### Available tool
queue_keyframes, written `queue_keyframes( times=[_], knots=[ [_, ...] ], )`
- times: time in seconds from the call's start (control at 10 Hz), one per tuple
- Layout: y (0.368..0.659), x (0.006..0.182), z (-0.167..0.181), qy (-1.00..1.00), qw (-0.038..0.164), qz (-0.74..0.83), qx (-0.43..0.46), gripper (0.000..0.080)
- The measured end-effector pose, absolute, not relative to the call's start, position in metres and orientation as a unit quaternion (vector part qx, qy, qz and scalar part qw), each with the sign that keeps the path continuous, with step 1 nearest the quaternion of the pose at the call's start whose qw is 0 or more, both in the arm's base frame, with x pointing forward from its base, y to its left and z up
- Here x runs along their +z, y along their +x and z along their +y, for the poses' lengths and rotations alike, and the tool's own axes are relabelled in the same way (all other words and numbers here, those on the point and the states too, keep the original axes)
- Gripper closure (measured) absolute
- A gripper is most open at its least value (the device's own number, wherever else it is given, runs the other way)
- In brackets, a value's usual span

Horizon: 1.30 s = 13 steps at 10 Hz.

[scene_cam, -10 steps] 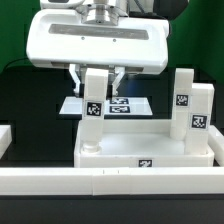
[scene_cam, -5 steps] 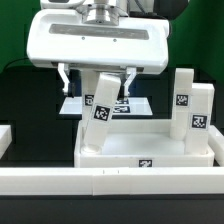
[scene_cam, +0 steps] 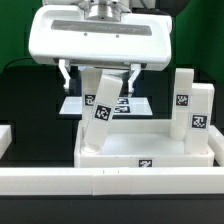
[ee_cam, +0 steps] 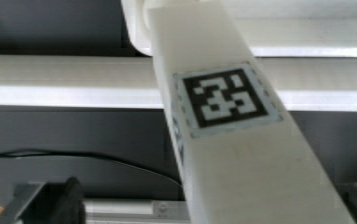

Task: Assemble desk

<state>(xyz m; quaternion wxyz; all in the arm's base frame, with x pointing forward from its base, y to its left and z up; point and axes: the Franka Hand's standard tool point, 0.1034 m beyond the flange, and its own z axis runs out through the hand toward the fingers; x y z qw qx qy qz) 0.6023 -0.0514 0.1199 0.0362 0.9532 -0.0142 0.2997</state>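
Note:
The desk's white tabletop (scene_cam: 150,143) lies rim-up near the front rail. A white square leg (scene_cam: 100,108) stands in its corner on the exterior view's left, leaning with its top toward the exterior view's right. My gripper (scene_cam: 99,86) hangs over that leg, open, and its fingers (scene_cam: 67,78) stand clear on both sides of it. In the wrist view the tagged leg (ee_cam: 228,110) runs slanted through the gap of the gripper (ee_cam: 201,205), touching neither finger. Two more legs (scene_cam: 183,98) (scene_cam: 201,112) stand upright at the tabletop's end on the exterior view's right.
A long white rail (scene_cam: 110,184) runs across the front, and another white rail end (scene_cam: 5,136) sits at the exterior view's left. The marker board (scene_cam: 122,104) lies flat behind the tabletop. A black cable (ee_cam: 59,160) crosses the dark table.
The jaws have spread wide and let go of the leg. The leg, upright a second ago, now leans toward the exterior view's right.

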Motion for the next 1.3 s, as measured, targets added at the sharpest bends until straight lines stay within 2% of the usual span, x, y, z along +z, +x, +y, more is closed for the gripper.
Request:
queue_keyframes(
  times=[0.5, 0.7, 0.8, 1.1, 1.3],
  knots=[
    [0.607, 0.143, -0.051, 0.954, 0.029, -0.014, 0.299, 0.015],
    [0.606, 0.142, -0.049, 0.956, 0.025, -0.013, 0.29, 0.015],
    [0.604, 0.139, -0.045, 0.963, 0.016, -0.011, 0.27, 0.015],
    [0.6, 0.135, -0.025, 0.987, -0.039, -0.016, 0.153, 0.015],
    [0.601, 0.131, -0.022, 0.993, -0.058, -0.011, 0.098, 0.015]
  ],
)
